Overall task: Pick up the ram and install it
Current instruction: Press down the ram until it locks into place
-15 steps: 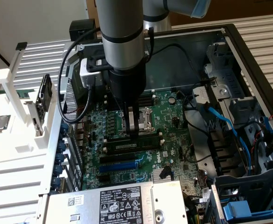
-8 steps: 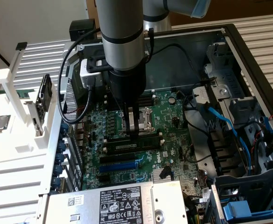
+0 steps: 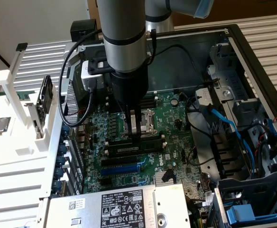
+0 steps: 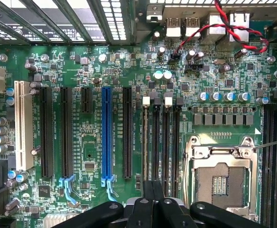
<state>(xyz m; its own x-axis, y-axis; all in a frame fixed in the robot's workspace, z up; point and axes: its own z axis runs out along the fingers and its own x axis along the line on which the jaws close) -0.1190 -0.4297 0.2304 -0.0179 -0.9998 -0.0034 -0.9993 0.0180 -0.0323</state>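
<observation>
Claw pinching shut, gripping nothing, sitting just above ram standing in memory slot inside computer case.

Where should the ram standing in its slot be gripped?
Take the ram by the middle of its top edge, from straight above, pinching its two flat faces. It appears to stand on edge among the memory slots, close alongside, so only that edge is free.

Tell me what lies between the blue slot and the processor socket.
In the wrist view: a black expansion slot, then four memory slots, between blue slot and processor socket.
</observation>
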